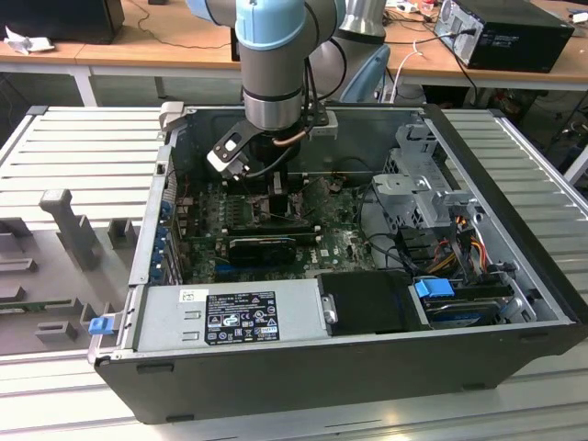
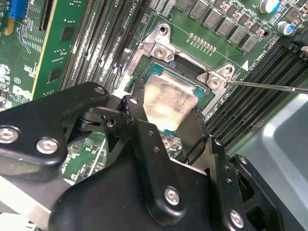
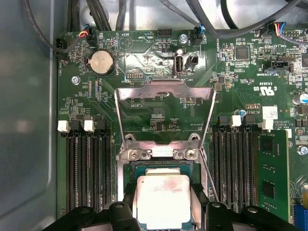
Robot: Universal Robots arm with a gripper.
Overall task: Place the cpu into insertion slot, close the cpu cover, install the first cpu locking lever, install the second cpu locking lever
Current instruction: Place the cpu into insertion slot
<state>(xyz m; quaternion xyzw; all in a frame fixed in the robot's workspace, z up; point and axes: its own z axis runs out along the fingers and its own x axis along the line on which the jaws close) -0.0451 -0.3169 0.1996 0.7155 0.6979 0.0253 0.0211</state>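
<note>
The arm (image 1: 273,55) is showing pale blue and grey casing above the tool (image 2: 166,113), whose black links are carrying silver screws (image 2: 172,195).

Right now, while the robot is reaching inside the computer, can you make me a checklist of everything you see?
Surface: slatted metal table carrying an open computer case, with a green motherboard inside.
Job's things: cpu over the insertion slot; cannot tell if it is seated. cpu cover stands open. Thin locking lever sticks out free.
Clutter: grey holders on the table, at the exterior view's left.
Grippers: gripper shut on the cpu.
Cables: black cables by the board; coloured wires in the case.
Surroundings: wooden desks behind, with a black box.
</note>
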